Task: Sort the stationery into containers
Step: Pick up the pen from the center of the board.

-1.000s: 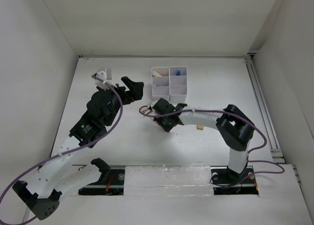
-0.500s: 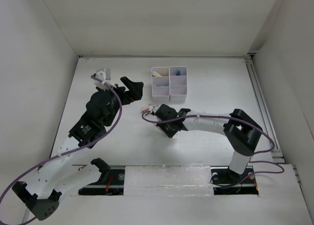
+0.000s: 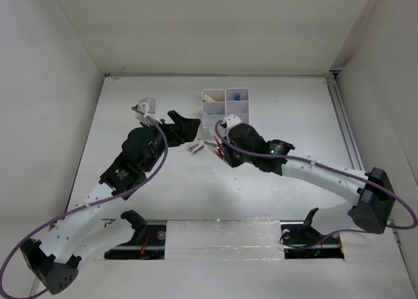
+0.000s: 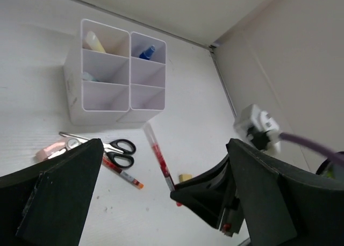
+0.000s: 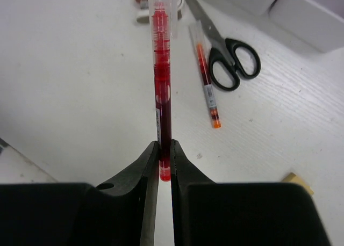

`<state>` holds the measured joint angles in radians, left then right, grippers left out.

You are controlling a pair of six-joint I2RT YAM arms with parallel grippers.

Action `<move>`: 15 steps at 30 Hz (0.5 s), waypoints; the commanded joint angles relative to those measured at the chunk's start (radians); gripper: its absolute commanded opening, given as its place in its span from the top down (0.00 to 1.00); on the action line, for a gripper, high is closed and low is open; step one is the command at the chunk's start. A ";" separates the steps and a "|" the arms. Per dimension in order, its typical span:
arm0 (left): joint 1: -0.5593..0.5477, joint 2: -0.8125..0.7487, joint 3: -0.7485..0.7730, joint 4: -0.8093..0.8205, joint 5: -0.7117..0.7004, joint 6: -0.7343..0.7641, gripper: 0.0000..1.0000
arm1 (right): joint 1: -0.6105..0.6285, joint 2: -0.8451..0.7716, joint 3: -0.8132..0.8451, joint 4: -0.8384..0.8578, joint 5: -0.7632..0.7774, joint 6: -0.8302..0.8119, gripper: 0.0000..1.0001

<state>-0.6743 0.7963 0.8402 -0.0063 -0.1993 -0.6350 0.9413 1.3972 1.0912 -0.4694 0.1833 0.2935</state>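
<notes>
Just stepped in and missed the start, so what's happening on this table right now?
The right gripper is shut on a red pen, held off the table near the white organizer. The left gripper hangs open nearby, holding nothing. Scissors and a second pen lie loose on the table; a yellow bar and a blue-capped bottle already sit in compartments.

In the top view the compartment block (image 3: 225,108) sits on the table (image 3: 294,116) at upper centre, with a bar (image 3: 210,98) in its upper left cell and a bottle (image 3: 237,95) in its upper right. In the left wrist view, scissors (image 4: 105,144) and a loose pen (image 4: 122,173) lie below the block. To their right is the gripped pen (image 4: 159,159), between the right gripper (image 5: 165,149) fingers, with a small eraser (image 4: 185,177) just right of it
</notes>
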 commanded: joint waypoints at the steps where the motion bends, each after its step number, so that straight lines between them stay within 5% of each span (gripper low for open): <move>1: -0.002 0.000 -0.039 0.155 0.116 -0.026 0.00 | -0.012 -0.082 -0.011 0.124 -0.018 0.041 1.00; 15: -0.002 0.133 -0.062 0.396 0.331 -0.068 0.05 | -0.021 -0.296 -0.042 0.267 -0.212 0.050 1.00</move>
<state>-0.6743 0.9279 0.7864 0.2741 0.0654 -0.6891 0.9279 1.1160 1.0386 -0.2665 0.0166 0.3363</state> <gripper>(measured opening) 0.957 0.165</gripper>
